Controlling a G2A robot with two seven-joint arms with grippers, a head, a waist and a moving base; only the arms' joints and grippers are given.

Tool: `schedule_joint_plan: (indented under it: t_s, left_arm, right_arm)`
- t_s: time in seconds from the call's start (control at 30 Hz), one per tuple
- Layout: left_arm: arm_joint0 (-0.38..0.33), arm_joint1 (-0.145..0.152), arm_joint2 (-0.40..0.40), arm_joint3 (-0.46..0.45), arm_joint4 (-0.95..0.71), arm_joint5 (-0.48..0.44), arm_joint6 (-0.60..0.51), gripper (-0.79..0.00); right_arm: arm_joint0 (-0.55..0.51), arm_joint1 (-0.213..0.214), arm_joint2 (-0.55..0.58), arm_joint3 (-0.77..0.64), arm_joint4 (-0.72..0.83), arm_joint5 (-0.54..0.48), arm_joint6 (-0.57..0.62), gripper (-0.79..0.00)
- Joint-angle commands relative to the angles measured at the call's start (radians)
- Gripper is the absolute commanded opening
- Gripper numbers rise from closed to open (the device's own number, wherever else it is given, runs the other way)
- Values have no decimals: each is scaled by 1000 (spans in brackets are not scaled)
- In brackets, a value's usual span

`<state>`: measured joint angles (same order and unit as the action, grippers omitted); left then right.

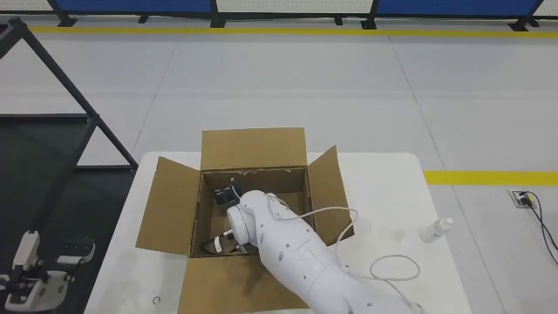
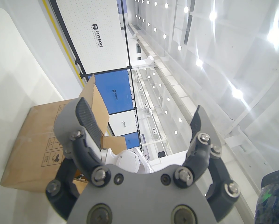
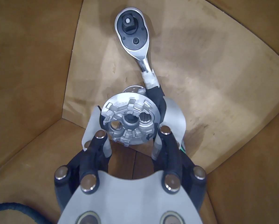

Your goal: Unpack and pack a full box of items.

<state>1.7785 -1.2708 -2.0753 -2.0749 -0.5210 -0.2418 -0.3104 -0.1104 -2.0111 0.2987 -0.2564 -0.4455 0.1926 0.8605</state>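
Note:
An open cardboard box [image 1: 253, 148] stands in the middle of the white table. A white arm [image 1: 266, 231] reaches down into it. In the right wrist view my right gripper [image 3: 130, 121] is low inside the box [image 3: 211, 71], shut on a round metal disc with a toothed hub [image 3: 130, 120]. A ratchet wrench [image 3: 134, 38] lies on the box floor just beyond the disc, its black handle running under it. My left gripper [image 2: 139, 115] is open with nothing between its fingers, pointing up toward the ceiling beside the outside of the box [image 2: 32, 141].
The small black item [image 1: 227, 196] at the box is the camera on my right wrist. A white bottle [image 1: 436, 229] stands on the table to the right. A white cable [image 1: 392, 270] loops near the front, and a small ring [image 1: 156, 300] lies at the front left.

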Motion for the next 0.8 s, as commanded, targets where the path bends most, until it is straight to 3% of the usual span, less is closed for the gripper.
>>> schedule_joint_plan:
  t_s: [0.0,0.47,0.77]
  left_arm:
    - [-1,0,1,0,2,2,-1,0]
    - [-25,0,28,-12,47,23,-24,0]
    - [-36,1,43,-22,74,34,-41,0]
  right_arm:
    - [5,1,3,-6,0,6,-12,-785]
    - [42,18,43,-97,-27,84,-81,-785]
    - [24,88,113,-227,-62,131,-137,-785]
